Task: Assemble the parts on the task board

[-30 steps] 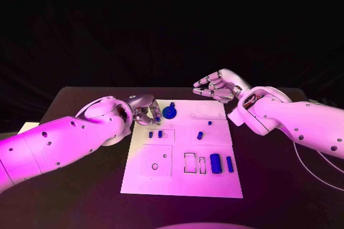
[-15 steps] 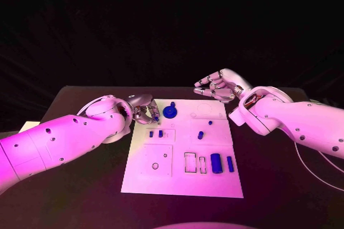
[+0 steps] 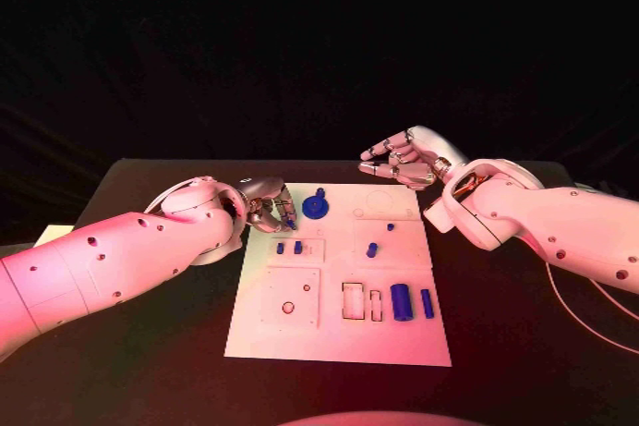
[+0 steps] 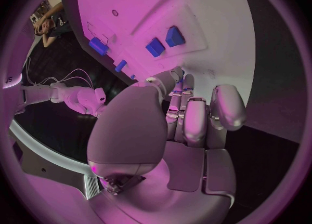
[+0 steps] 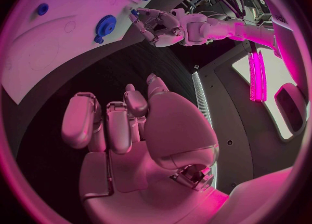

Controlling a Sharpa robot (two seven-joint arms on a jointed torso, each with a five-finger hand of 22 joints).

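The white task board (image 3: 340, 338) lies mid-table. At its far left corner my left hand (image 3: 269, 205) has its fingers curled, pinching a small blue part (image 3: 288, 220) just above the board; the right wrist view shows this left hand (image 5: 161, 26) too. Right beside it a blue gear (image 3: 316, 207) sits on the board. My right hand (image 3: 406, 161) hovers over the board's far right corner, fingers curled in toward the thumb and holding nothing. Small blue pegs (image 3: 371, 251) stand mid-board. A thick blue cylinder (image 3: 401, 303) and a thin blue bar (image 3: 427, 304) lie lower right.
Two short blue pegs (image 3: 288, 249) stand in a framed recess left of centre. Empty rectangular slots (image 3: 353, 302) and a square recess with a round hole (image 3: 289, 308) lie in the board's near half. Black table (image 3: 147, 352) surrounds the board.
Almost nothing. The left forearm has shifted slightly while its hand stays at the board's far left corner. The right hand has not moved.
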